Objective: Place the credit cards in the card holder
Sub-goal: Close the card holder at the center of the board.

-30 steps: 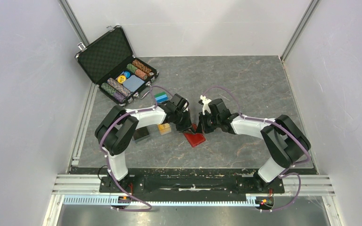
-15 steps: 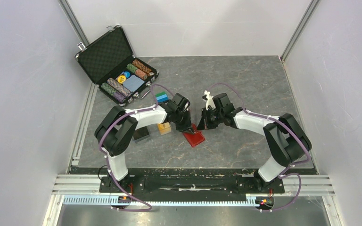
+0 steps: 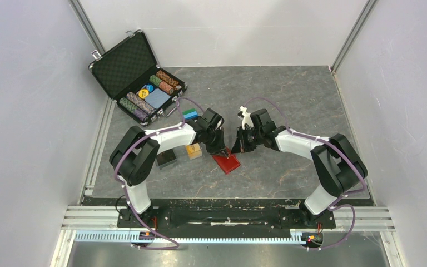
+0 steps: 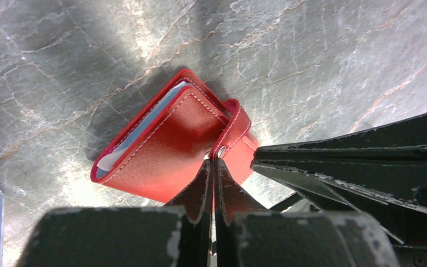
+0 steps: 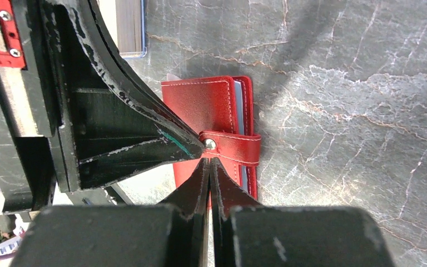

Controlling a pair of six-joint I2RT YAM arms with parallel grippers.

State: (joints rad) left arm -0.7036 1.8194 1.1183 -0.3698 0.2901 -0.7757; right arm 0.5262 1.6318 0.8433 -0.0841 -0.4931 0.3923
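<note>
Lying on the grey stone-patterned table (image 3: 300, 100), between the two wrists: red card holder (image 3: 227, 163), folded shut, strap wrapped over its open edge, metal snap (image 5: 209, 144) facing up. Pale card edges (image 4: 140, 127) visible between the covers at the open side; count not readable.

Left gripper (image 4: 213, 161): jaws closed together, nothing seen between them, tips down at the snap on the strap.

Right gripper (image 5: 209, 161): jaws likewise closed, nothing held, tips at the same snap from the opposite side. Tips of both grippers just beside each other; touching or not, cannot tell.

Left of the holder, beside the left forearm: orange-gold card stack (image 3: 193, 151), then black square box (image 3: 167, 158) further left.

Far left corner: open black chip case (image 3: 123, 67), rows of striped chips inside.
</note>
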